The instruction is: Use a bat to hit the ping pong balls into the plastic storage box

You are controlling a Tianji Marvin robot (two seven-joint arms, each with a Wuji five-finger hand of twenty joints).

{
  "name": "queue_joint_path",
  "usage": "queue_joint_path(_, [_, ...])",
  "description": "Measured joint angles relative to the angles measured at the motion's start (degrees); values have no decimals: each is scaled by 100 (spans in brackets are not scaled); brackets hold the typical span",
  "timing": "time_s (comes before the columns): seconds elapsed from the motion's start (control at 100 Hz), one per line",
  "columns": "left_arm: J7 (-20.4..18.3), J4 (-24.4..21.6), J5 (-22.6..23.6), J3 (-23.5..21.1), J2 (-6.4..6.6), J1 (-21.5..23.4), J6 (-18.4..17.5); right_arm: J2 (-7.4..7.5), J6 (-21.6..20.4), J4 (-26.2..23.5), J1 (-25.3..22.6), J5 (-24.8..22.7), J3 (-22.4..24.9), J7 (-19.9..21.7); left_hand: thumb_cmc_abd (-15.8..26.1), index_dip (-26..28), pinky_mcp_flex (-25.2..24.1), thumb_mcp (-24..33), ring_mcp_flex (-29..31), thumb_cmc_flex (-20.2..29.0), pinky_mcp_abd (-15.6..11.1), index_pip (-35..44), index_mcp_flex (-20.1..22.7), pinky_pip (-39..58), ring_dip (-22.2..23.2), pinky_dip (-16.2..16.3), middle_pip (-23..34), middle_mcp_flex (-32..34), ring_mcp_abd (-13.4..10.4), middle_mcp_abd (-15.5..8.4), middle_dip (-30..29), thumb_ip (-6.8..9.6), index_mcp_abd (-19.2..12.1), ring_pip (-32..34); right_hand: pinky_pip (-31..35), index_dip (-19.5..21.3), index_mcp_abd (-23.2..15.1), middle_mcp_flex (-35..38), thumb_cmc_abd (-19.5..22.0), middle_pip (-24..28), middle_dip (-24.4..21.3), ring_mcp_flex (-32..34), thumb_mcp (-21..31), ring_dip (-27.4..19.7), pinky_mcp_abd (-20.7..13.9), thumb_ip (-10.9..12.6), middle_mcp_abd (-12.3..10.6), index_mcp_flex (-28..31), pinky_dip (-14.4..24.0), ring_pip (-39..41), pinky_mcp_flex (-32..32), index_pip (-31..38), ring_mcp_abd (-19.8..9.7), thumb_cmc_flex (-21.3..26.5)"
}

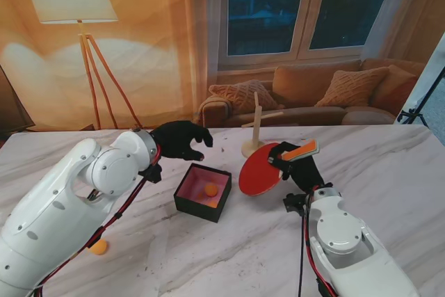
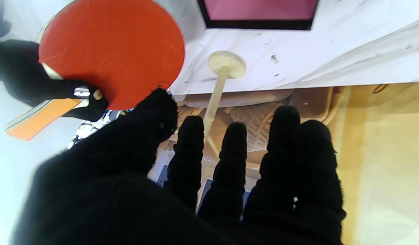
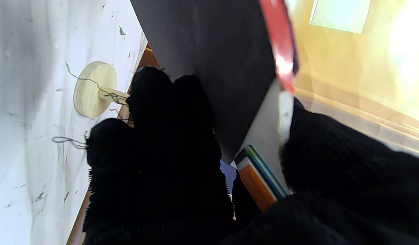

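While the right hand point(image 1: 297, 166) is closed around the base of the bat's blade, the red blade is tilted down toward the marble table point(image 1: 389, 172), its lower edge clear of the surface. The right wrist view confirms the grasp: black-gloved fingers point(image 3: 161, 112) lie across the dark face of the bat point(image 3: 216, 68) and the thumb presses the opposite side near the striped handle.

The plastic storage box point(image 1: 202, 192), black outside and pink inside, sits on the table just to the left of the blade, close to it but apart. Two orange ping pong balls lie inside the box. A third orange ball point(image 1: 99, 247) rests on the table nearer to me, beside the left forearm and well apart from the box.

The left hand point(image 1: 180, 139) hovers farther from me than the box, holding nothing, fingers loosely spread and slightly curled. In the left wrist view its fingers point(image 2: 234, 149) are separated, with the bat point(image 2: 110, 51) and a corner of the box point(image 2: 257, 23) beyond them.

A small wooden stand point(image 1: 254, 130), with round base, upright post and crossbar, stands on the table just beyond the bat, between the two hands.
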Motion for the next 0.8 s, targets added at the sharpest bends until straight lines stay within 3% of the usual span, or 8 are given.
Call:
queue_joint_path(0.1, [-304,-246,249,-445,55,419,-45,10,18,0,-24,-30,20,15,63,-17,-133,-177,-129,-62,15,-206,-55,-65,0,0,-166,-244,79,-9,-67,2,60,-130,0,0,-1,0,0,0,0,0,0,0,-1,-1,-1,0,0,0,0,0,0,0])
queue_joint_path(0.13, [-372,-323,336,-588,71,560,-74,12,29,-1,-31,-40,25,19,75,-112,-173,-314,-131,-138,20,-358,-242,-82,-5,0,-88,-235,96,-35,-77,3,59,-126,0,0,-1,0,0,0,0,0,0,0,-1,-1,-1,0,0,0,0,0,0,0])
queue_joint_path(0.42, [-643,-998,1077,-1692,202,1872,-390,30,120,-27,-62,-64,25,50,255,-232,-398,-735,-405,-199,69,-949,-669,-139,-18,0,-401,-608,204,-18,-194,5,61,-328,-1,0,-2,0,0,-1,0,0,0,0,-2,-1,-1,0,0,0,0,0,-1,0])
queue_joint_path(0.65, [-656,-1385,1348,-2230,231,2727,-346,34,131,-25,-60,-85,17,77,376,-356,-542,-1120,-793,-257,70,-1431,-1043,-243,-157,0,-847,-1253,273,-80,-403,76,55,-679,-2,0,-3,0,0,-1,0,0,-1,0,-2,-1,-2,0,0,0,0,0,-1,0])
queue_joint_path(0.8, [-458,-1626,1643,-2546,223,3323,-308,35,141,-22,-60,-109,16,76,509,-493,-661,-1397,-996,-256,70,-1750,-1198,-302,-258,0,-1026,-1423,281,-82,-538,137,55,-873,-2,0,-3,0,0,-1,0,0,-1,0,-2,-1,-2,0,0,0,0,0,-2,0])
